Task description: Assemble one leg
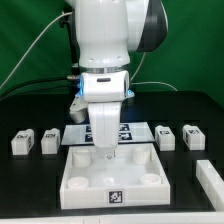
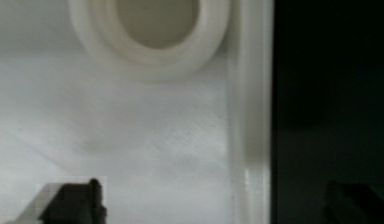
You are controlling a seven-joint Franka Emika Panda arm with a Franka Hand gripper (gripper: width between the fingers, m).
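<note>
Fingers (image 2: 73, 203) over tray top (image 1: 80, 188), open-or-closed unclear; both views show corner socket (image 2: 157, 25), exterior alone legs (image 1: 48, 140).

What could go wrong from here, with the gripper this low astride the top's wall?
1. The gripper sits low astride the top's wall. A sideways move could shove the top.
2. The wrist view shows no leg at the fingertip, and a leg lies out on the table, so the gripper may be empty.
3. The socket lies off to one side of the fingertip, so an insertion could miss.
</note>
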